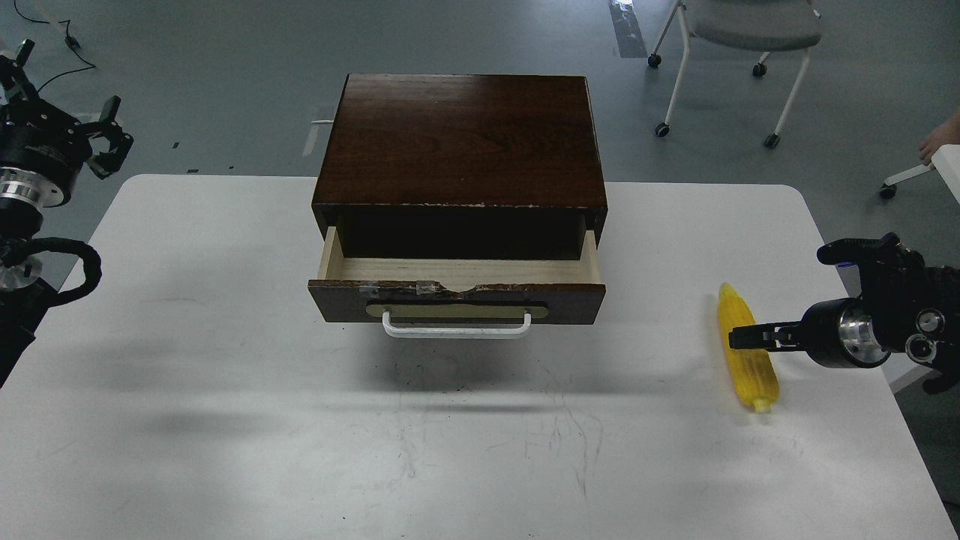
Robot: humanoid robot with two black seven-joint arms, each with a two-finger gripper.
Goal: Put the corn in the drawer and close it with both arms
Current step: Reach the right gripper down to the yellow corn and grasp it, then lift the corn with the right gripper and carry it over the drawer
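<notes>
The yellow corn [754,373] lies on the white table [225,390] at the right, pointed tip away from me. My right gripper [739,337] comes in from the right edge and hovers just over the cob's middle; it is seen side-on, so I cannot tell how its fingers stand. The dark brown drawer [456,298] with the white bar handle [456,331] is pulled out, and its pale wood inside holds nothing. My left gripper [109,139] is open and empty, raised beyond the table's far left corner, well away from the drawer.
The drawer sits in a dark wooden cabinet [461,139] at the table's middle back. A wheeled chair [750,30] stands on the floor behind. The table's right edge runs close to the corn.
</notes>
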